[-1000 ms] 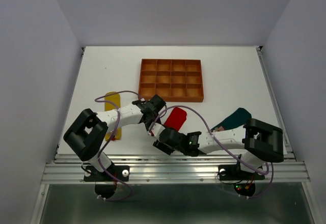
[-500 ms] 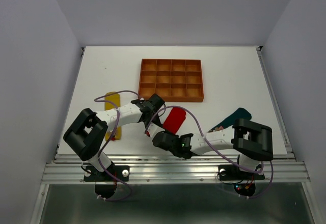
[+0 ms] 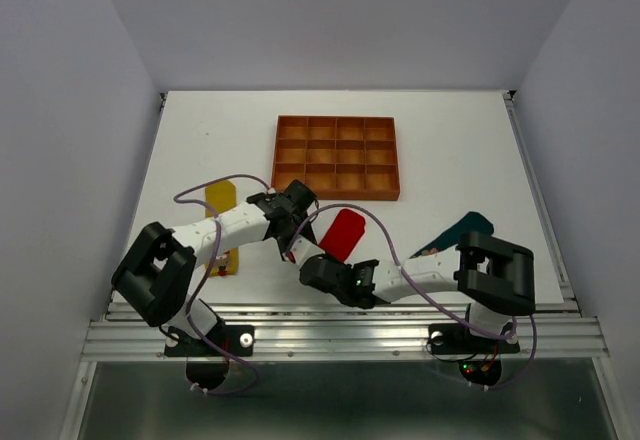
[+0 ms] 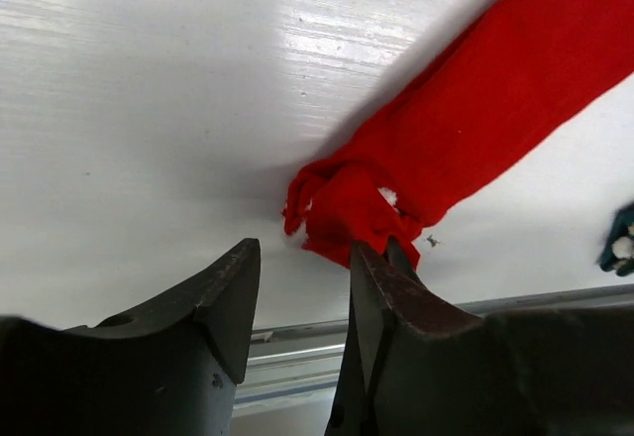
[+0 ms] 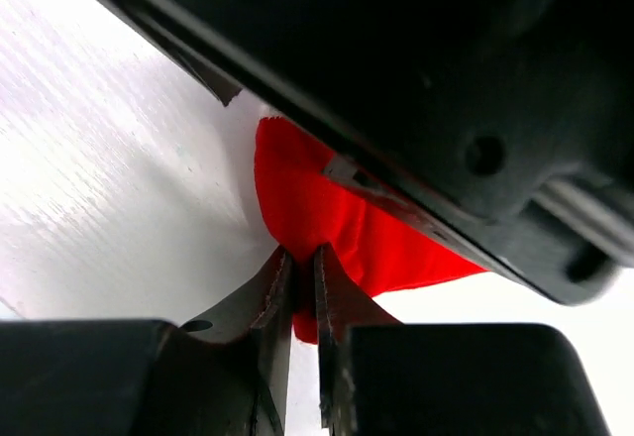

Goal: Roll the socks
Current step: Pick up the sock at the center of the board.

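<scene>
Red sock (image 3: 343, 233) lies on the bench (image 3: 450, 150) just in front of the tray (image 3: 337, 117), one end bunched up. My left jaws are apart right at that bunch, nothing between them. Right jaws are pinched almost together on a fold of the red sock. Yellow sock (image 3: 221, 200) sits far left, teal sock (image 3: 462, 230) far right.

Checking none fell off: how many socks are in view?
3. The yellow sock lies left, partly under the left arm; the red sock in the middle; the teal sock right, partly behind the right arm.
</scene>
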`<state>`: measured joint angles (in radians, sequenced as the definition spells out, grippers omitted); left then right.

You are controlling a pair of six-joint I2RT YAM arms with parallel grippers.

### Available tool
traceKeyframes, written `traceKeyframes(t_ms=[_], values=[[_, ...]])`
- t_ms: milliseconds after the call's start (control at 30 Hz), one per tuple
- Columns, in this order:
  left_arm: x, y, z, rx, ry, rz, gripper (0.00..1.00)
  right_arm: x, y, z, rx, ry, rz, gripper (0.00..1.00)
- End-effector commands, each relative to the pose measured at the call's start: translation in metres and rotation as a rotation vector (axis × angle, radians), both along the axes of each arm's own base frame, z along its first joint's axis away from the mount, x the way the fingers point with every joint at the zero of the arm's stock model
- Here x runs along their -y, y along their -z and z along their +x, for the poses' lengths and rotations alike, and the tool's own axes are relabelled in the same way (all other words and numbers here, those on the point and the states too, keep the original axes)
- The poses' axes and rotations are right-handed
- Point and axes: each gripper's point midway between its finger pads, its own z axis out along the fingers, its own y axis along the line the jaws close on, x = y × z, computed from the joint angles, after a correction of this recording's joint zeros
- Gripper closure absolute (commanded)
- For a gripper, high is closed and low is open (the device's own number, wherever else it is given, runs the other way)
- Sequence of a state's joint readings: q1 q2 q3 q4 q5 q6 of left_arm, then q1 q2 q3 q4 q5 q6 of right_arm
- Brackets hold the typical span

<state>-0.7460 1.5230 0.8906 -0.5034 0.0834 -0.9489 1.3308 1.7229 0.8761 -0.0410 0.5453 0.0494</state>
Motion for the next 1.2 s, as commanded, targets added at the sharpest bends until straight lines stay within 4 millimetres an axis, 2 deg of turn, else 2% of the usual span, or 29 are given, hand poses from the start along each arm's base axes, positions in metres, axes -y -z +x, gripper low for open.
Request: traceKeyframes(t_ms=[0, 300, 333, 400, 433, 500, 600, 900, 1000, 1167], values=[[-0.013, -0.021, 0.001, 0.036, -0.029, -0.006, 0.48, -0.006, 0.011, -0.023, -0.203, -0.004, 0.104, 0.96], [-0.037, -0.021, 0.007, 0.065, -0.096, -0.02, 0.47, -0.017, 0.0, -0.038, -0.423, -0.008, 0.255, 0.97], [-0.039, -0.021, 0.008, 0.067, -0.103, -0.022, 0.47, -0.019, -0.006, -0.034, -0.429, -0.005, 0.288, 0.97], [-0.042, -0.02, 0.009, 0.068, -0.113, -0.028, 0.47, -0.016, -0.007, -0.035, -0.495, 0.0, 0.322, 0.97], [-0.044, -0.02, 0.009, 0.071, -0.114, -0.029, 0.47, -0.023, -0.013, -0.039, -0.544, -0.023, 0.373, 0.97], [-0.045, -0.019, 0.008, 0.07, -0.116, -0.031, 0.47, -0.02, -0.013, -0.031, -0.582, 0.002, 0.407, 0.97], [-0.048, -0.018, 0.009, 0.074, -0.117, -0.031, 0.47, -0.018, -0.01, -0.034, -0.658, 0.007, 0.435, 0.97], [-0.041, -0.021, 0.011, 0.103, -0.084, -0.081, 0.47, -0.01, -0.016, -0.019, -0.867, 0.06, 0.603, 0.98], [-0.036, -0.025, 0.012, 0.118, -0.071, -0.117, 0.47, -0.001, -0.006, -0.018, -0.951, 0.103, 0.629, 0.99], [-0.025, -0.028, 0.011, 0.132, -0.032, -0.172, 0.47, 0.004, -0.002, -0.016, -1.08, 0.135, 0.73, 0.99]])
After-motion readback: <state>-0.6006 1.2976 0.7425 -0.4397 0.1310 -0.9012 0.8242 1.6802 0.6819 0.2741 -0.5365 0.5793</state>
